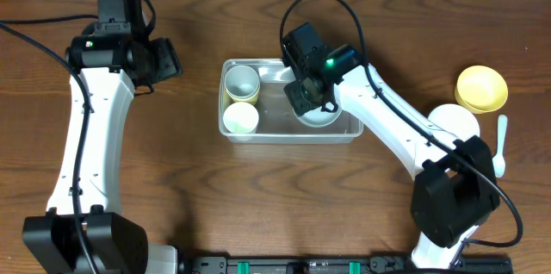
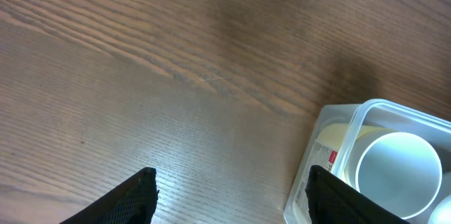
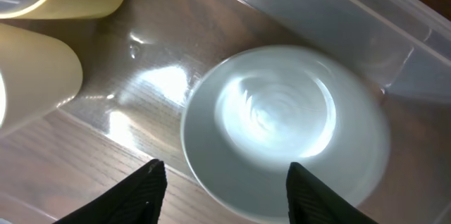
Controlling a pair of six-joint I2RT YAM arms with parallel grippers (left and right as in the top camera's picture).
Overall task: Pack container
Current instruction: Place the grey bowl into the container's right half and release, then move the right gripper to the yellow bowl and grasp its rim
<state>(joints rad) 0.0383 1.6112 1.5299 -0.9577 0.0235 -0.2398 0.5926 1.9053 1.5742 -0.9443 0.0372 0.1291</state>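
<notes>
The clear rectangular container [image 1: 288, 138] sits at the table's centre. Two pale yellow cups [image 1: 243, 84] [image 1: 240, 119] stand in its left end and a white bowl [image 1: 320, 119] lies in its right half. My right gripper [image 1: 308, 100] hangs over that bowl with its fingers open [image 3: 222, 182]. In the right wrist view the bowl [image 3: 282, 125] is blurred and lies on the container's floor, with the cups [image 3: 35, 69] at upper left. My left gripper [image 1: 164, 59] is open and empty over bare table left of the container [image 2: 317, 153]; its fingers [image 2: 232, 189] hold nothing.
A yellow bowl [image 1: 481, 88], a white bowl [image 1: 454, 123] and a white spoon [image 1: 501, 145] lie on the table at the far right. The tabletop is dark wood. The right arm stretches from the front right across to the container.
</notes>
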